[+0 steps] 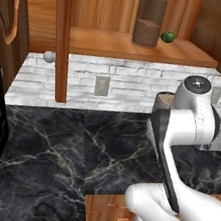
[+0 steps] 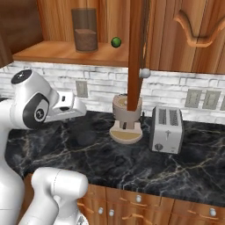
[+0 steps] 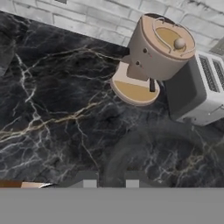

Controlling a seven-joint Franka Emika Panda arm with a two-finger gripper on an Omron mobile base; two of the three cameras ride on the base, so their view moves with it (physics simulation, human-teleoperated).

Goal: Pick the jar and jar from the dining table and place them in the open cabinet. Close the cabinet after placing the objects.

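Note:
The cabinet stands open above the counter, its wooden shelf in plain sight. On that shelf stands one jar, tall and see-through with a brown lower half. My gripper hovers over the black counter, left of the round appliance. Its tips are close together on the thin wall of a second jar, a faint glassy ring. That jar shows as a dim smudge under my hand. The dining table is out of view.
The open cabinet door hangs edge-on with a round silver knob. A small green ball lies beside the shelved jar. A grey-brown appliance and a toaster stand against the white brick wall.

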